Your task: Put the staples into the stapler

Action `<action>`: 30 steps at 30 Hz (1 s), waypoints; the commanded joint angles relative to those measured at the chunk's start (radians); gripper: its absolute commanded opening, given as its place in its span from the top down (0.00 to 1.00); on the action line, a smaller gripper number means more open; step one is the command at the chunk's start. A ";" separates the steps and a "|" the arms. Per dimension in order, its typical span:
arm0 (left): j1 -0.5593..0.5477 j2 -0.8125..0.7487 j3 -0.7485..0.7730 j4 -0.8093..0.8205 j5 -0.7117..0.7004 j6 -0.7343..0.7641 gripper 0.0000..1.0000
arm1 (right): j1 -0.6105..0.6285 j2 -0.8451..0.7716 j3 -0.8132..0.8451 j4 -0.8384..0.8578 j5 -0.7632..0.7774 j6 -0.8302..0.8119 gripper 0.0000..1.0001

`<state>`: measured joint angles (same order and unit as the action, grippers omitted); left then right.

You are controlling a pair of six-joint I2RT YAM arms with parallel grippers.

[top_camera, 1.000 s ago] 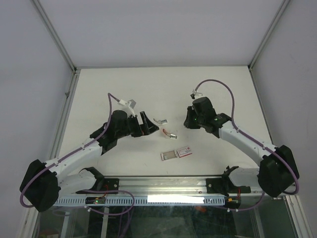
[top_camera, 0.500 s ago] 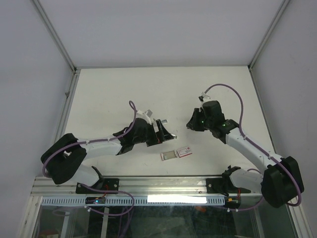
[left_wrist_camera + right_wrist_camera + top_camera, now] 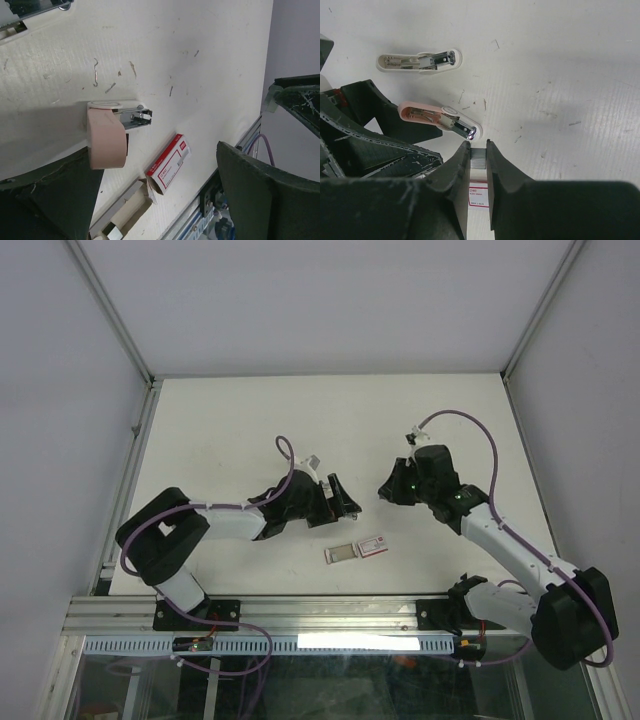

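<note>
**Position of the work**

- The right end effector (image 3: 477, 145) has its fingers pressed nearly together. It is pinching a short, silvery, ribbed strip, taken to be the staples (image 3: 478, 161).
- The left end effector (image 3: 338, 502) is spread wide and holds nothing.
- The stapler (image 3: 439, 120) lies on the counter (image 3: 250, 420). It has a pink body and a chrome magazine tip.

**Governing relation**

- In the right wrist view, the stapler lies at 11 o'clock from the right fingertips. Its chrome tip is just beside them but apart.
- The stapler's long axis runs roughly 9 to 3 o'clock, with the chrome end dipping toward 4.
- The held strip runs 12 to 6 o'clock, nearly crosswise to the stapler. Judgement: the strip must be turned into line with the magazine channel before it can be inserted.
- In the top view, the stapler is hidden under the left end effector, at 9 o'clock from the right end effector.
- The left arm is the nearer of the two. Its fingers straddle the stapler without touching it.

**Surroundings**

- A white oval part with a metal channel (image 3: 420, 60) lies at 11 o'clock beyond the stapler, well clear of it.
- The red box (image 3: 372, 546) and its grey tray (image 3: 340, 553) lie at 6 o'clock from the stapler, near it.
- Bent wire scraps (image 3: 95, 72) are scattered on the counter.

**Obstruction**

- Judgement: the left fingers crowd the approach on the 9 o'clock side, so the two end effectors could collide.
</note>
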<state>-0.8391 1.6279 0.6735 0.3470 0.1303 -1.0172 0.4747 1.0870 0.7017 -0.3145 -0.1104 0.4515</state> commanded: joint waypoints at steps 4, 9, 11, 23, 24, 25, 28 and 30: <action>-0.015 0.045 0.067 0.051 -0.019 0.034 0.06 | -0.010 -0.054 -0.011 0.043 -0.005 0.014 0.82; -0.014 0.091 0.115 0.064 -0.022 0.070 0.06 | -0.013 -0.059 -0.018 0.043 -0.013 0.010 0.82; -0.014 0.108 0.137 0.064 -0.029 0.083 0.06 | -0.013 -0.056 -0.022 0.043 -0.016 0.011 0.82; 0.069 -0.065 0.108 -0.060 -0.079 0.214 0.04 | 0.040 0.002 -0.037 0.136 -0.074 -0.015 0.82; 0.086 -0.107 0.099 -0.078 -0.072 0.227 0.04 | 0.064 0.020 -0.023 0.132 -0.050 -0.024 0.82; 0.099 -0.149 0.093 -0.104 -0.068 0.247 0.03 | 0.093 0.040 -0.007 0.126 -0.023 -0.033 0.82; 0.154 -0.267 0.118 -0.212 -0.026 0.318 0.02 | 0.164 0.103 0.032 0.127 0.053 -0.067 0.82; 0.218 -0.330 0.139 -0.290 0.030 0.361 0.01 | 0.194 0.140 0.048 0.139 0.086 -0.099 0.82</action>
<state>-0.6998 1.4448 0.7666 0.1703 0.0853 -0.7784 0.6136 1.1786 0.6762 -0.2436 -0.1154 0.4229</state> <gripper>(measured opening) 0.984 0.188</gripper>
